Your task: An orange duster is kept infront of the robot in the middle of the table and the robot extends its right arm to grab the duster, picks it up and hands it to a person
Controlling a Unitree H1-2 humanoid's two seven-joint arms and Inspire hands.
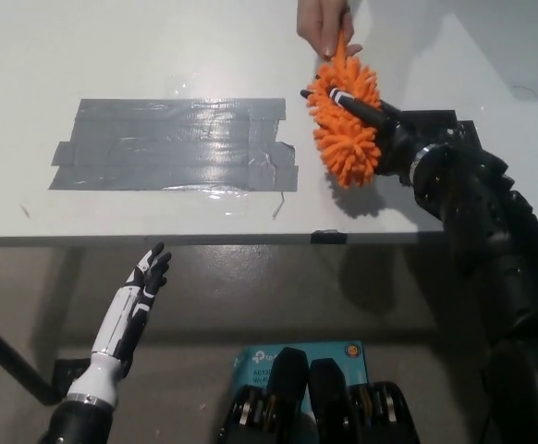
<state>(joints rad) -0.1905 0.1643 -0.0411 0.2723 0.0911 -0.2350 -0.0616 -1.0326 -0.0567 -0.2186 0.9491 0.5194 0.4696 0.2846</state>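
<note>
Down at the lower left, the white left robot hand hangs below the near edge of the worktop, fingers straight and slightly spread, holding nothing. On the worktop's left-centre lies a wide patch of grey tape, several strips overlapping, shiny in the middle. A thin dark scratch mark sits just off its near right corner. Right of the tape, the orange duster is held up above the worktop, fluffy head tilted, casting a shadow on the surface beneath. The black right robot hand is wrapped round the duster from its right side, dark fingers running across the orange fluff. At the far edge, a person's hand reaches in from the top and touches the duster's upper end, fingers pinching the orange tip. Behind the right robot hand a black tape patch is partly visible on the worktop. The black right arm runs from the hand towards the lower right. A small black tape tab sits on the worktop's near edge, centre.
</note>
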